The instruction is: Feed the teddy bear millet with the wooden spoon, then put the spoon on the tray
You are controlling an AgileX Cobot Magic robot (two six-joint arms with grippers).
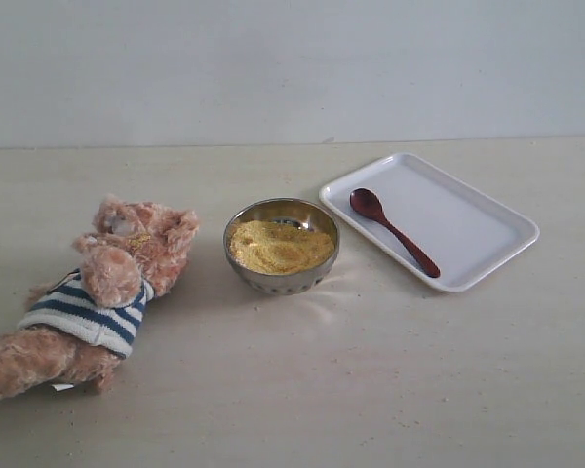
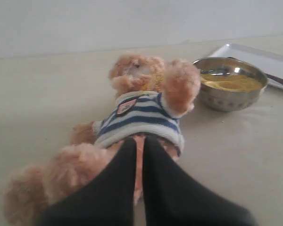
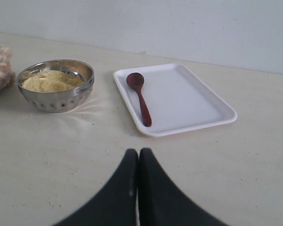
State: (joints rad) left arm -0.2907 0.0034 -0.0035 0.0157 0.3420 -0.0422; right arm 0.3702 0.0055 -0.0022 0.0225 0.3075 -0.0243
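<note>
Reading from the left: teddy bear (image 1: 102, 283) sprawled on the bench (image 1: 370, 390), head end toward the steel bowl (image 1: 283, 281), at about eight o'clock from it, near but not touching. Left tool (image 2: 137, 148) closed on nothing, jaws pressed together, held high in front of the bear, not touching it. Millet (image 1: 278, 247) heaped in the bowl, close to the rim. Wooden spoon (image 1: 392, 231) flat inside the tray (image 1: 468, 224), along the long side nearest the bowl, oval end toward ten o'clock, handle toward four o'clock. Tray at about two o'clock from the bowl, near it, with a gap between. Right tool (image 3: 138, 157) likewise shut and empty, hovering over bare bench at about six o'clock from the tray, well apart from the spoon.

Judging progress: either nothing begun or everything finished, and hard to say which. Fits the end state, with the spoon on the tray and both tools empty. Hints of feeding done in a yellowish fleck (image 1: 136, 239) on the bear's muzzle, though too blurred to call millet with confidence. If not done, everything left: grasping the spoon, scooping, carrying to the bear's mouth, returning to the tray.

Turning to writing: only a small crest badge (image 2: 126, 106) on the striped shirt, shield-shaped, with no letters legible, and a small white tag (image 1: 63, 387) under the bear, unreadable. No brand or label seen on bowl, tray or spoon.
</note>
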